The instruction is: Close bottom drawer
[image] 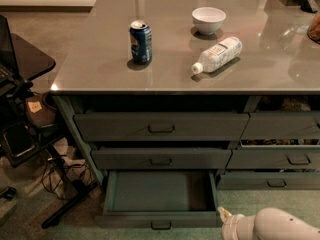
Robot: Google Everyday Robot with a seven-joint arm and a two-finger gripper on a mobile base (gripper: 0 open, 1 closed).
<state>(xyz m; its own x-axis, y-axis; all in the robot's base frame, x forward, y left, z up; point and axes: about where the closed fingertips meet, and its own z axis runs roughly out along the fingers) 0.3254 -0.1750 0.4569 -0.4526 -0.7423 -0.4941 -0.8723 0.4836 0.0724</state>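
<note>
The bottom drawer [159,193] of the left three-drawer stack stands pulled out, and its inside looks empty. Its flat front carries a small dark bar handle [161,226] at the lower edge of the view. The two drawers above it, the top one [161,126] and the middle one [161,158], are pushed in. My gripper [224,215] is at the bottom right, at the end of the white arm [272,226], just right of the open drawer's front right corner. It holds nothing that I can see.
On the grey countertop [100,69] stand a blue soda can [140,42] and a white bowl [208,20], and a plastic bottle [218,54] lies on its side. The right-hand drawers [282,144] are beside the stack. A black stand with cables [30,134] is at the left.
</note>
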